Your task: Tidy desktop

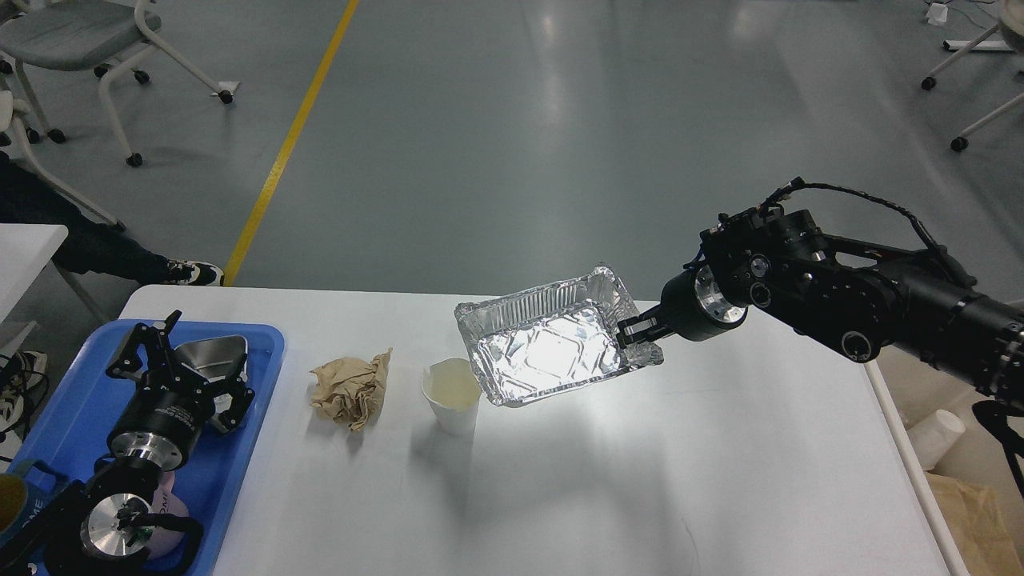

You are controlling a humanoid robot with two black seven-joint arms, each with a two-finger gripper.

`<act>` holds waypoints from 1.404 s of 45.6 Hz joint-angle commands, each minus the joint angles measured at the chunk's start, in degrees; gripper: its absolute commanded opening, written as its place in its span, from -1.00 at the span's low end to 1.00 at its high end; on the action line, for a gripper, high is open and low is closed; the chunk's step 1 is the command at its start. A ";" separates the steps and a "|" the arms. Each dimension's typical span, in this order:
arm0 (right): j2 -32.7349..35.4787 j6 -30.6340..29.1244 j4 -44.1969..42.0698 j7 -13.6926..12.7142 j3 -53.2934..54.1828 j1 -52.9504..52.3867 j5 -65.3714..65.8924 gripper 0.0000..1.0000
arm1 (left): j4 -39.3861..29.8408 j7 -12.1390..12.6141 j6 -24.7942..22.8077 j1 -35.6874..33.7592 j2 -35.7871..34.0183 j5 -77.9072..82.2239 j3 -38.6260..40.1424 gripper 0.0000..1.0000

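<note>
The white desktop (640, 480) fills the lower view. My right gripper (638, 330) is shut on the right rim of a silver foil tray (548, 348) and holds it above the desktop, its left end over a white paper cup (453, 394). A crumpled brown paper ball (350, 390) lies left of the cup. My left gripper (180, 364) hangs open over a blue plastic tray (64, 408) at the far left, beside a shiny metal scoop-shaped dish (210, 354).
A beige bin with a paper cup (938, 436) stands beyond the desktop's right edge. Office chairs (80, 48) stand on the grey floor at the back left. A person's leg and shoe (192, 272) are near the desktop's back left corner.
</note>
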State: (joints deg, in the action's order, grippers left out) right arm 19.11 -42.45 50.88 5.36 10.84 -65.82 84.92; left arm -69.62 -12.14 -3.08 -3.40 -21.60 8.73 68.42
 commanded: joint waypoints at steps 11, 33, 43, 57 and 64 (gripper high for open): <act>0.13 0.00 -0.08 0.00 -0.11 -0.01 -0.02 -1.00 | -0.34 2.12 -1.23 -0.47 0.42 -1.61 0.58 0.93; 0.40 0.09 0.01 -0.09 0.15 0.17 -0.02 -1.00 | -0.16 0.37 7.12 0.50 0.16 -1.00 5.15 0.87; 0.13 0.35 0.00 -0.09 0.33 0.52 -0.02 -1.00 | -1.65 -4.12 9.40 0.94 -0.72 1.99 4.36 0.87; 0.49 0.53 0.00 -0.09 0.50 0.52 -0.02 -1.00 | -13.60 -3.15 12.66 1.38 -17.66 1.64 -8.29 0.91; 0.92 0.53 0.00 -0.18 0.68 0.78 -0.02 -1.00 | -19.32 -3.24 12.22 1.47 -34.88 1.47 -14.97 0.92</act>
State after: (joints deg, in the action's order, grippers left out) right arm 19.68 -41.94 50.89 5.21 11.34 -65.27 84.90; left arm -85.02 -15.32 9.40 -2.07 -44.19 10.27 58.19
